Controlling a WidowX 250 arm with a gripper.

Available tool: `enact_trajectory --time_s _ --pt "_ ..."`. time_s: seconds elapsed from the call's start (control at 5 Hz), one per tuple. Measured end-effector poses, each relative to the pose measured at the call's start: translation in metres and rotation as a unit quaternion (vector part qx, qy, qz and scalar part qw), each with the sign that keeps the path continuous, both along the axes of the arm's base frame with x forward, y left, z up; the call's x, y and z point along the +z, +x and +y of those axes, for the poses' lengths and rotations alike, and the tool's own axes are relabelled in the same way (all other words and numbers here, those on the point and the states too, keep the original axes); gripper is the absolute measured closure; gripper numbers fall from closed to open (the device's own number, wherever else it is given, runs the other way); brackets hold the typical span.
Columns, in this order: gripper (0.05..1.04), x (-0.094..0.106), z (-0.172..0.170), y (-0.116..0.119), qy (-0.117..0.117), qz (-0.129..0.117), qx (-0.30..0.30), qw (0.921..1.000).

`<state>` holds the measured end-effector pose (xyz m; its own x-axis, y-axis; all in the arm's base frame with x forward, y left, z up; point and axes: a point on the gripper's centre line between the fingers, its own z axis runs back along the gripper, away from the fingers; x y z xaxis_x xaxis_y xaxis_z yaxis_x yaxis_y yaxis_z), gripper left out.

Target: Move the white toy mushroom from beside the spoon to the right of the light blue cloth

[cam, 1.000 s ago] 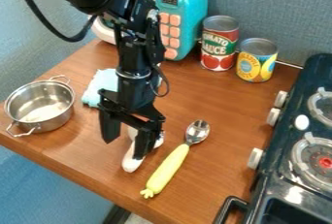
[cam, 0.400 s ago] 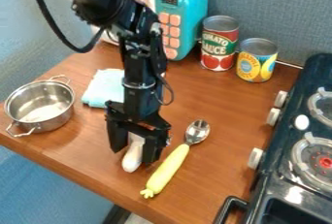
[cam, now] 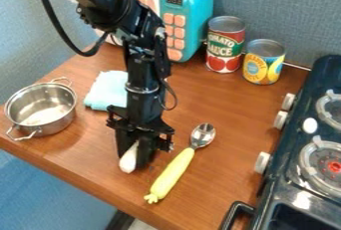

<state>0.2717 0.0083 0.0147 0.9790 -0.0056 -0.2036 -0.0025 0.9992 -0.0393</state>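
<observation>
In the camera view, holds the white object (cam: pixel 128 162) pinched in the black gripper (cam: pixel 138 162), left of the yellow-handled spoon (cam: pixel 174 170). Shows shiny metal inside the open pot (cam: pixel 55 127) at left; at far right, closed red can (cam: pixel 226 50) and yellow can (cam: pixel 263 65), contents hidden.

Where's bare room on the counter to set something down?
Bare wood between spoon and stove, plus the patch from the yellow can forward to the spoon. Crowded: at the gripper, white object between its fingers, spoon close beside.

The claw (cam: pixel 137 160) grips 1 white item (cam: pixel 128 161) beside 1 yellow-handled spoon (cam: pixel 174 171).
</observation>
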Motion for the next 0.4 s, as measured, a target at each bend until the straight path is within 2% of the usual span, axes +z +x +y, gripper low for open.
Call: enact_trajectory --time_s 0.2,0.4 --pt "0.752 0.001 0.0 0.0 0.001 -0.001 0.002 1.0" --pt "0.757 0.026 -0.008 0.016 -0.022 -0.04 0.011 0.9989"
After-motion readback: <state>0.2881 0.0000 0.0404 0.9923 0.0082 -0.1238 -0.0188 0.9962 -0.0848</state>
